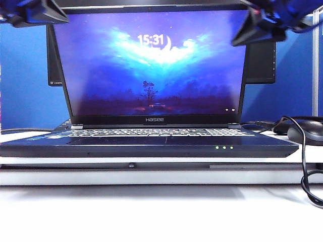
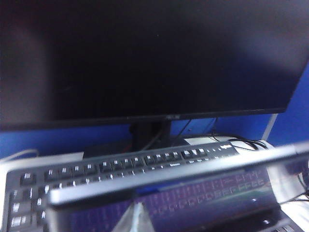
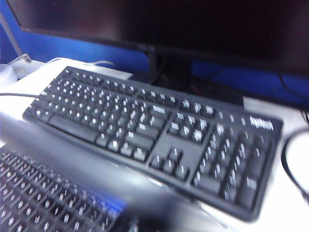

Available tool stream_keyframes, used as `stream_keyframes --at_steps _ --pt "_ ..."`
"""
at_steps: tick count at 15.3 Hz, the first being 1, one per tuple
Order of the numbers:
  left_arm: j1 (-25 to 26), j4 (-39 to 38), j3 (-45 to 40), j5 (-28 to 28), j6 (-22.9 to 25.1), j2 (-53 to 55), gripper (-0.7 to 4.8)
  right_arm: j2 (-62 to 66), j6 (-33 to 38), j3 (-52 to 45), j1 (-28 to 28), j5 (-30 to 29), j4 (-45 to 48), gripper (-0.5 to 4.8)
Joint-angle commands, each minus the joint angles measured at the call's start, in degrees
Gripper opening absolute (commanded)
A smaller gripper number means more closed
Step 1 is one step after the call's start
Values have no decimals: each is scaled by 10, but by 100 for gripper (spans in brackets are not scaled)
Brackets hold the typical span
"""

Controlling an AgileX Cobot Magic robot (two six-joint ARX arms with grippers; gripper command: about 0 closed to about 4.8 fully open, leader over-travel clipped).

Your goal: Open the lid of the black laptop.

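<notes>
White table, laptop lid raised; left gripper, right gripper above its corners, both pincers shut; lift away slowly now.

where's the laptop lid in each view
Exterior view: lid stands open mid-frame, screen lit, left gripper and right gripper at its top corners.
Left wrist view: its top edge runs as a grey bar across the lower part.
Right wrist view: blurred grey band between the two keyboards.
Shared landmark: the monitor behind the laptop.
</notes>
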Motion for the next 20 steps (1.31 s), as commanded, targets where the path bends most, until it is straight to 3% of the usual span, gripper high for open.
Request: stream_keyframes --at_steps 1,14,20 --pt "1 18 42 -3 14 38 -2 33 -15 54 -3 3 40 -5" --pt "2 39 163 -12 58 167 -2 110 -53 146 -44 -7 41 -5" --pt "3 76 165 -12 63 203 -2 139 -55 175 -52 -21 47 -5"
